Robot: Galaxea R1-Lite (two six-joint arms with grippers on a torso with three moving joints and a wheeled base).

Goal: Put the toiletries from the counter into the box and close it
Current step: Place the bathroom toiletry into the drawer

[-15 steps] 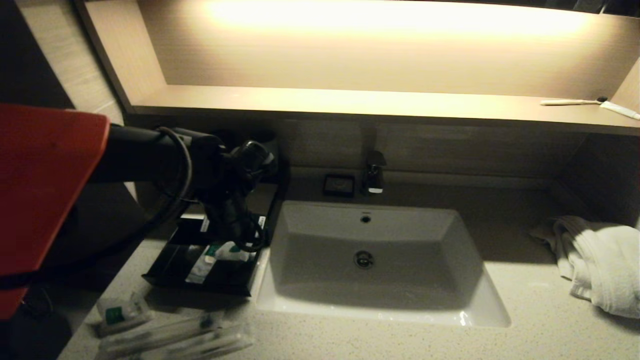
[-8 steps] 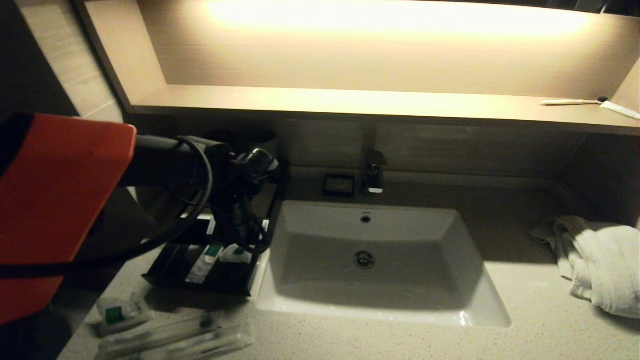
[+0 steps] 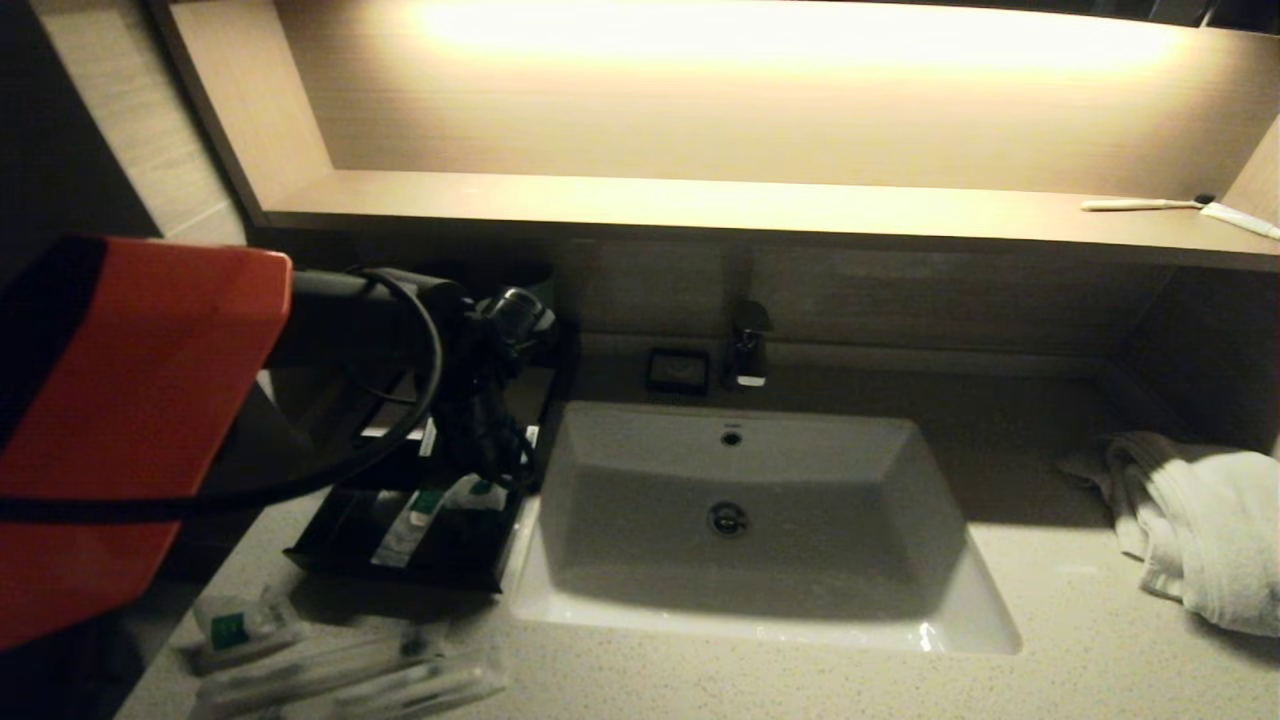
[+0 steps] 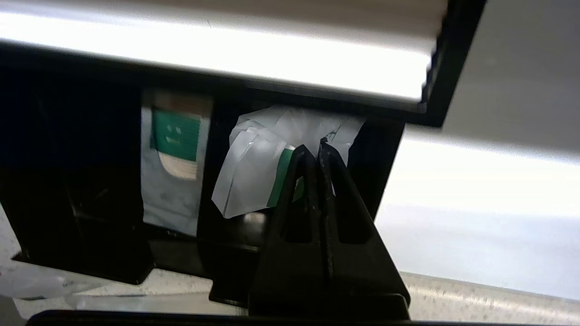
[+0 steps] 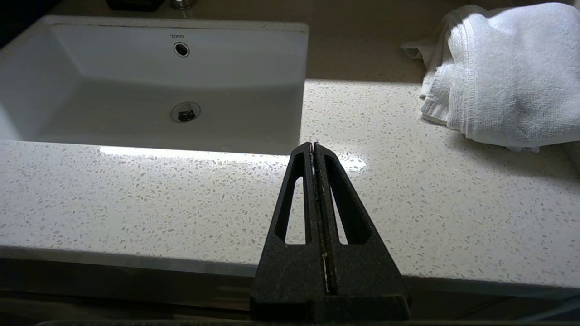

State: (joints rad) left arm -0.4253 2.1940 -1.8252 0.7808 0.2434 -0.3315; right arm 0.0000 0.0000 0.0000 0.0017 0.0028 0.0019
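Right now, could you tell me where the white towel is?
In the head view the white towel lies crumpled at the counter's far right, beyond the basin.

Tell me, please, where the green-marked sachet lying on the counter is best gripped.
Pinch the sachet across its narrow width near the green mark, probably straight down from above. It lies flat on the counter, so a sideways approach finds no edge, and the wrapped sticks crowd its near side.

Dim head view lit by a warm glowing strip above the shelf (image 3: 700, 205), bench (image 3: 1050, 640) and box (image 3: 400, 545) beneath the left tool (image 4: 317, 147) in deep shadow, wrist views brighter, white glare on box top, glint on sink (image 3: 930, 630) rim, soft blur
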